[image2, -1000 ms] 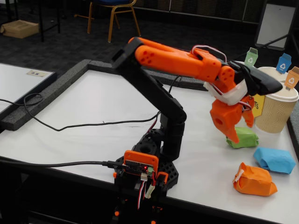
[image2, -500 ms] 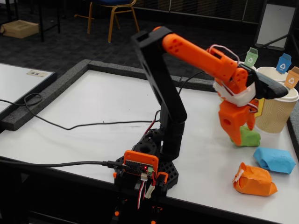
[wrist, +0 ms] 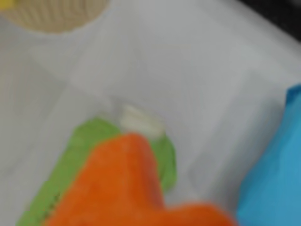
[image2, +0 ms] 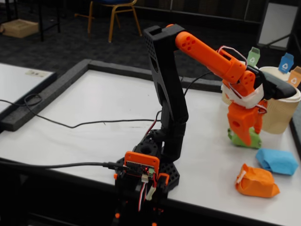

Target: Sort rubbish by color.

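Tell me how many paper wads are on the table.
3. The green wad sits under the gripper, the blue wad to its right, and the orange wad nearest the table's front edge. None looks hidden.

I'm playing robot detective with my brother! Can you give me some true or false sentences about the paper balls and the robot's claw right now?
1. The gripper is down at the green paper wad. True.
2. The orange paper wad is inside a cup. False: it lies on the white table, nearest the front edge in the fixed view.
3. The blue paper wad lies between the green one and the orange one. True, as the fixed view shows them.
4. The green wad is bare paper with no tape. False: the wrist view shows a white tape bit on it.
5. The ribbed paper cup has tipped over. False: it stands upright behind the gripper.
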Controlling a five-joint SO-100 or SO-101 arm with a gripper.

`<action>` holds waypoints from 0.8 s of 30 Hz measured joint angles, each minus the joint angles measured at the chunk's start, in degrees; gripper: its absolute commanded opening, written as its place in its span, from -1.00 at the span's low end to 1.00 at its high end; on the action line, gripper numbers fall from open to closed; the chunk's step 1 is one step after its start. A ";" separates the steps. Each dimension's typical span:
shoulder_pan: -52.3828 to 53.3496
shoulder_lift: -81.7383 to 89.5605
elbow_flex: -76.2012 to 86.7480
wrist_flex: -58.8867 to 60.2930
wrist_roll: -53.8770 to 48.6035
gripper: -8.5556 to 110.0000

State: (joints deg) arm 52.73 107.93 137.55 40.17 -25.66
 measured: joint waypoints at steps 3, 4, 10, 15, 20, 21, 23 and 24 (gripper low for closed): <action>0.00 0.00 0.00 -0.53 0.00 -0.85; 0.00 -0.09 0.00 -0.53 0.00 -0.85; 0.00 -0.35 0.00 -0.53 0.00 -0.85; 0.00 -0.35 0.00 0.00 0.00 -0.80; 0.00 -0.35 -1.23 3.96 0.00 -0.64; 0.00 -0.35 -1.41 4.22 0.00 -0.63; 0.00 -0.35 -1.41 4.31 0.00 -0.61; -0.18 -0.35 -1.49 4.31 0.00 -0.59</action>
State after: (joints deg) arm 52.56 107.58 136.05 44.47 -25.66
